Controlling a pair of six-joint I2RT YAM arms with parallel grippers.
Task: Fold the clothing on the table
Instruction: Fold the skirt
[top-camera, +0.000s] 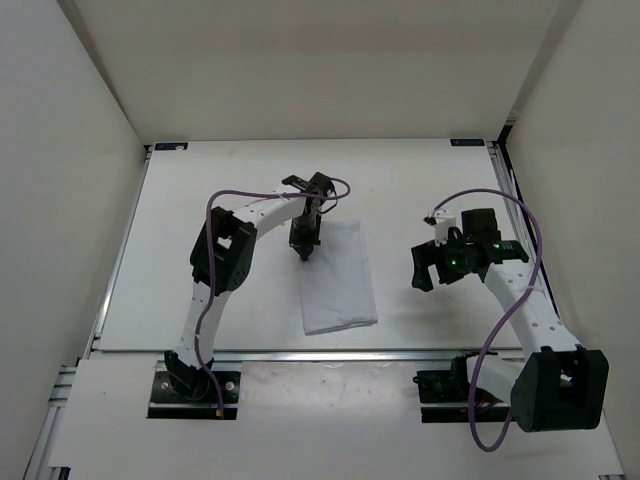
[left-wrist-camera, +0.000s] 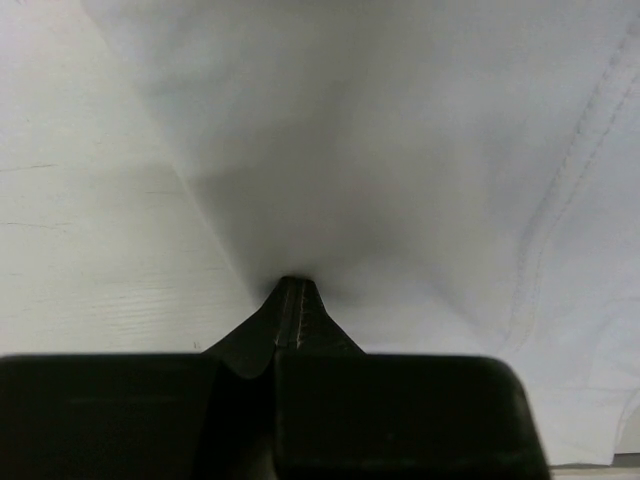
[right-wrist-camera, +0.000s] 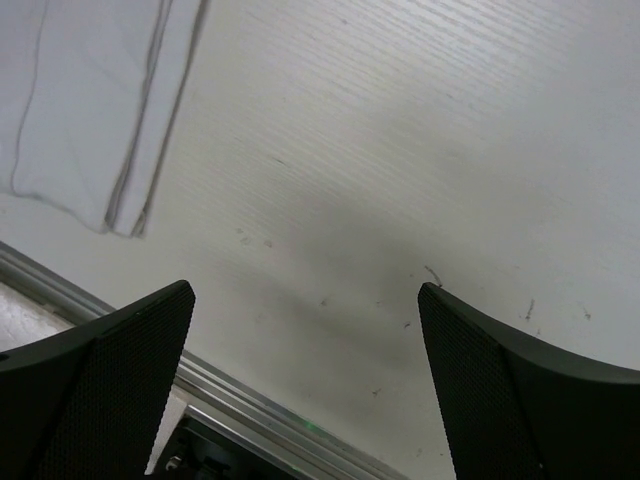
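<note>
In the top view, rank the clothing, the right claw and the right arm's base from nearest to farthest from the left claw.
1. clothing: pinched at its left edge by the left claw.
2. right claw: open, off to the right of the cloth.
3. right arm's base: at the near edge, right side.

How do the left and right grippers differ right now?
The left gripper is shut, pinching the clothing; the right gripper is open and holds nothing. The left gripper sits at the clothing's edge; the right gripper is over bare table beside it. Both are black.
</note>
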